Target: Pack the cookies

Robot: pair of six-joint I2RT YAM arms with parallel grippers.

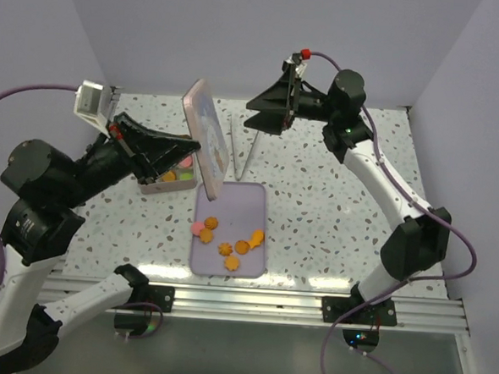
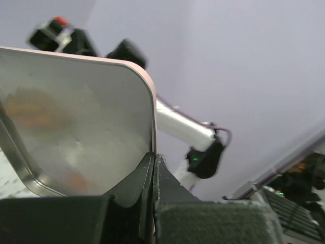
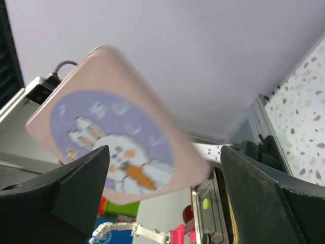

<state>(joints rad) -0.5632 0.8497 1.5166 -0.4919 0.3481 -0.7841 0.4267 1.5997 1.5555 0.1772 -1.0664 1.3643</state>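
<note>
The left gripper [image 1: 191, 147] is clamped on the edge of the bunny lid [image 1: 206, 140], holding it upright over the tin [image 1: 152, 188]. The right gripper [image 1: 256, 113] hangs with its jaws spread wide, apart from the lid. Most cookies [image 1: 229, 241] lie on the lilac tray [image 1: 250, 202], with a few in the tin.
</note>
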